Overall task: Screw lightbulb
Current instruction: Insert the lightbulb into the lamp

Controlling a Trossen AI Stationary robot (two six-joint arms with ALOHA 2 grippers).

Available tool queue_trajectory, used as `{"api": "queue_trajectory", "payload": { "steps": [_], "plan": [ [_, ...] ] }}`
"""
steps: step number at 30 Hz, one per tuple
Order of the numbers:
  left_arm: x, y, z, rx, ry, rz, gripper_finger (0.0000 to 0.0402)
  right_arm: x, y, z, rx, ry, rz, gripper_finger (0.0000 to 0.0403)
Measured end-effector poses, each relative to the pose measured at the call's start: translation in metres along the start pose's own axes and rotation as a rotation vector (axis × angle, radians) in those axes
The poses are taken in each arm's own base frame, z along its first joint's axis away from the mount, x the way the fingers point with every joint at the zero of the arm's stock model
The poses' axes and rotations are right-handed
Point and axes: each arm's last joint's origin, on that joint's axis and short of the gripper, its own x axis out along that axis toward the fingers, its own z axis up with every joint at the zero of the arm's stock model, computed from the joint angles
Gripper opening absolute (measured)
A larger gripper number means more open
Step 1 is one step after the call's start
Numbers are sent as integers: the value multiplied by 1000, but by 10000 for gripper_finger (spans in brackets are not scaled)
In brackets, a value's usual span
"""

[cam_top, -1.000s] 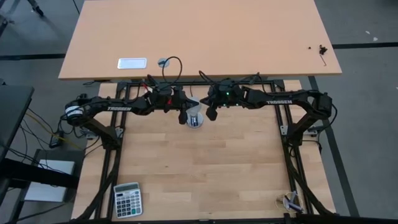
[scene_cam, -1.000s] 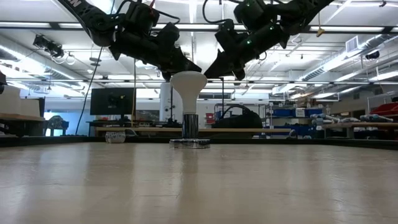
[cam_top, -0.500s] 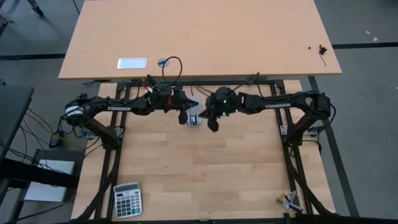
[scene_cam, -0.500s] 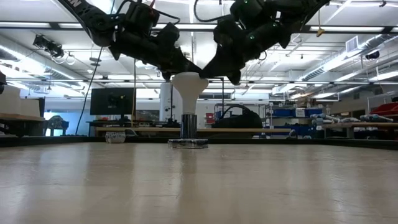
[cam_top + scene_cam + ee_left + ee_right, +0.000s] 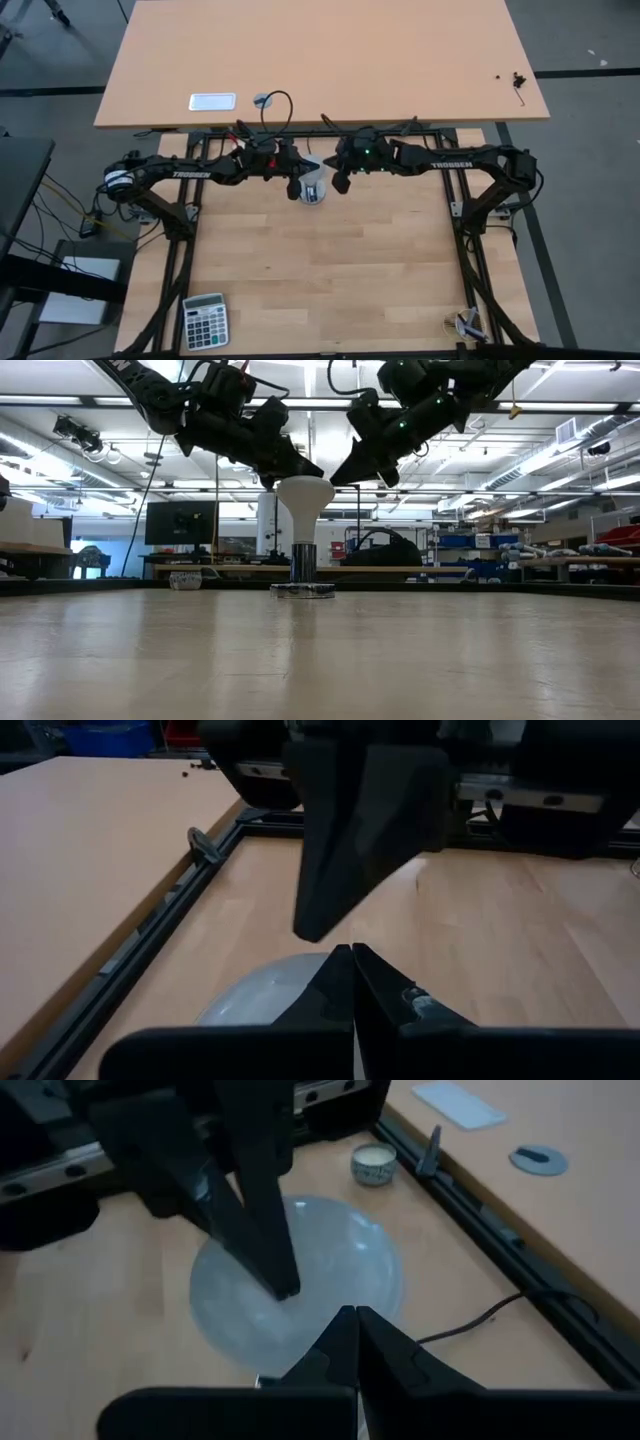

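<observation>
Pale wood planks of the counter (image 5: 320, 270) carry very little: the lightbulb (image 5: 304, 495) stands upright near the far edge, dome up, its narrow base seated in a dark socket (image 5: 304, 563) on a flat silver base (image 5: 304, 591) with a thin black cord (image 5: 480, 1318) trailing off. My left tool (image 5: 311, 472) has its fingers pressed together, tip over the dome, past its middle toward the right, touching or just above it; I cannot tell which. My right tool (image 5: 340, 478) is also pressed together and hangs just beside the dome's right rim, apart from it in the level view. Neither pinches the bulb. My worry is that turning a smooth dome with closed fingertips depends on friction alone: if the tips slip, the bulb won't thread and I would only rub the glass. Pushing sideways from one side could tip the socket, since its base looks loose on the wood, or drag it along by the cord. My two tools are also near each other over the dome, so a careless swing could knock them together.
</observation>
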Motion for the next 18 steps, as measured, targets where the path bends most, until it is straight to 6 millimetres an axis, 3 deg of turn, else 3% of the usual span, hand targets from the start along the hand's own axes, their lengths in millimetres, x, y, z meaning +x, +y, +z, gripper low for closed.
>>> {"api": "queue_trajectory", "payload": {
  "steps": [18],
  "plan": [
    [0, 0, 0, -5, 2, -8, 0, 8, 4, -4, -4, 11, 63, 8]
  ]
}}
